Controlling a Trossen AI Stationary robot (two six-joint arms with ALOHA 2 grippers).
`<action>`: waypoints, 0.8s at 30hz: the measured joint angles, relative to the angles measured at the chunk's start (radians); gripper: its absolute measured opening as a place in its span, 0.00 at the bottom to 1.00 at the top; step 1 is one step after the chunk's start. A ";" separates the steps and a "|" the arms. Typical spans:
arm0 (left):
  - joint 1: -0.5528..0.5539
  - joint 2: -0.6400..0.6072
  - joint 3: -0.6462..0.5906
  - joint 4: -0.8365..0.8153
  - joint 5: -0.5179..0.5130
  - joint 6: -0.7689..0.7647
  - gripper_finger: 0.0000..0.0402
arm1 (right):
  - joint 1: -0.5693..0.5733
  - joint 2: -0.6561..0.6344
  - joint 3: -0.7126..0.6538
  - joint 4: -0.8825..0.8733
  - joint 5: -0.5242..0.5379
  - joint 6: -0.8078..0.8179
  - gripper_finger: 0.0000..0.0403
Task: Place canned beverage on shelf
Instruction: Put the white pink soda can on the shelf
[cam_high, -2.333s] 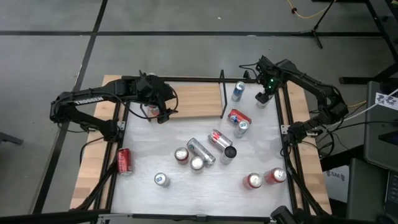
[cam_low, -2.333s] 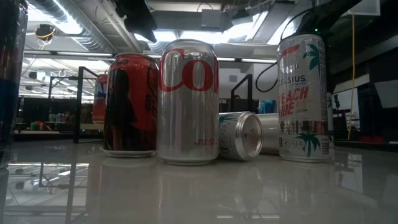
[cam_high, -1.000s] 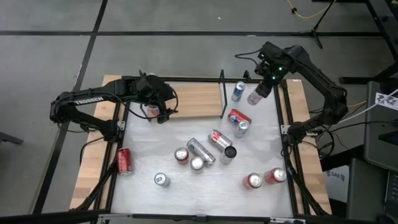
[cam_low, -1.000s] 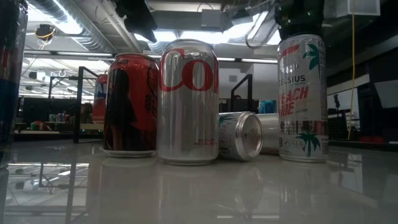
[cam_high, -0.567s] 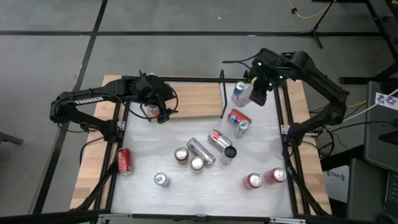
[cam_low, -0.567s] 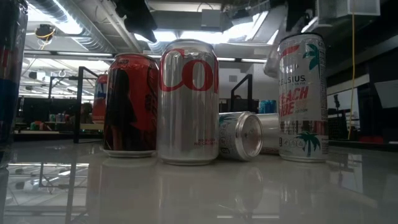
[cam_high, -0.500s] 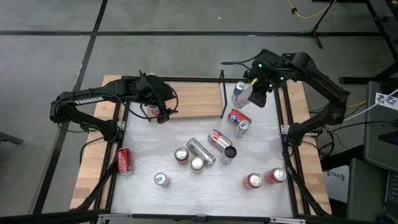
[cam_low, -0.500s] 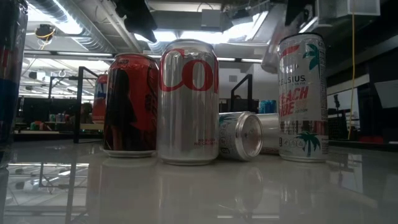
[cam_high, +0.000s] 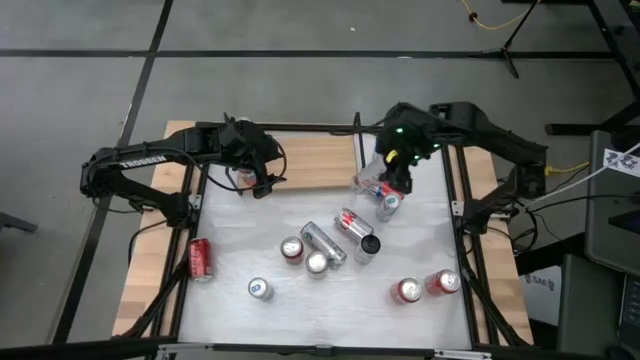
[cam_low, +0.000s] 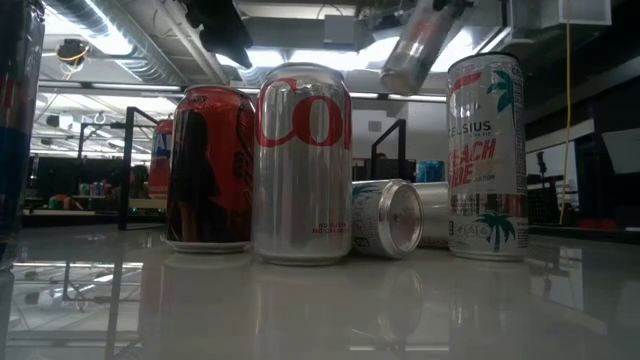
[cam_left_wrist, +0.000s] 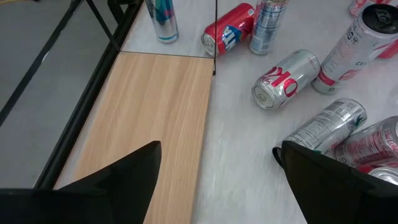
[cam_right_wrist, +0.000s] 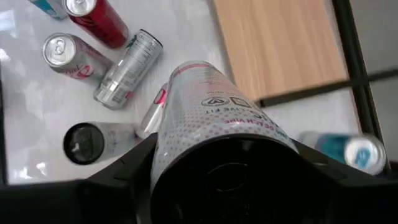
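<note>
My right gripper (cam_high: 388, 168) is shut on a silver canned beverage with pink dots (cam_right_wrist: 211, 106) and holds it in the air above the table's far middle. It hangs just right of the shelf's black end rail. In the low view this can (cam_low: 412, 48) shows tilted, high above the standing cans. The shelf (cam_high: 310, 160) is a light-brown board along the far edge, also in the left wrist view (cam_left_wrist: 149, 118). My left gripper (cam_left_wrist: 217, 171) hovers open over the shelf's left part (cam_high: 262, 183), with nothing between its fingers. My right gripper pinches the can's round side (cam_right_wrist: 163, 155) between its two fingers (cam_right_wrist: 121, 171), near the end closest to the wrist. The fingers come from above, slanting down, and lie along the can. The can is lifted clear and tilted, its free end (cam_low: 400, 75) lowest.
Several cans stand or lie on the whitish tabletop: a cluster in the middle (cam_high: 318, 245), two red ones near right (cam_high: 425, 287), a red one lying at the left (cam_high: 200, 258). A blue can (cam_left_wrist: 160, 18) stands near the shelf's right end. Black frame rails (cam_high: 460, 200) edge the table.
My right gripper has carried the silver can from the far right corner toward the table's left, up to the shelf's right end. It has risen a lot and rolled. The can, lifted clear, is now tilted with its free end toward the shelf.
</note>
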 joint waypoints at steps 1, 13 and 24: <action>0.000 0.000 0.000 0.000 0.000 0.000 0.80 | 0.000 0.015 0.000 0.009 0.000 -0.018 0.62; 0.000 0.000 0.000 0.000 0.000 -0.001 0.80 | -0.009 0.240 0.241 0.034 0.047 -0.256 0.62; 0.000 0.000 0.000 0.000 0.000 0.000 0.80 | -0.137 0.453 0.422 -0.043 0.080 -0.377 0.62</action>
